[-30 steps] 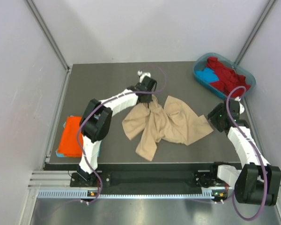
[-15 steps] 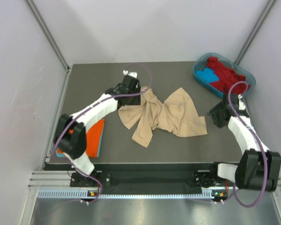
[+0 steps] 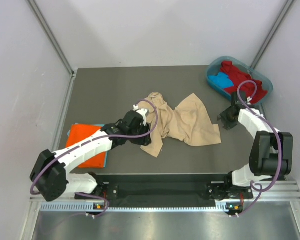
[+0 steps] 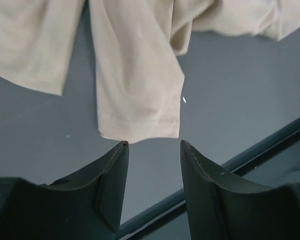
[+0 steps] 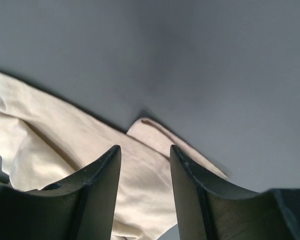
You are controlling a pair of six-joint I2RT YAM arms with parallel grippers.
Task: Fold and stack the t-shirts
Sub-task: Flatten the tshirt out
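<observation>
The crumpled beige-tan cotton t-shirt [image 3: 190, 126] lies mid-table; the left gripper [image 4: 152, 144], half open and empty, faces a hem edge just ahead; the right gripper [image 5: 144, 147], likewise parted and empty, hovers over a corner; each should pinch one layer only, then draw apart to flatten.

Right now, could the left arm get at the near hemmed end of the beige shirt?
Probably yes. The left gripper stands open just short of the hem of the beige shirt, facing it, and nothing lies between them.
</observation>
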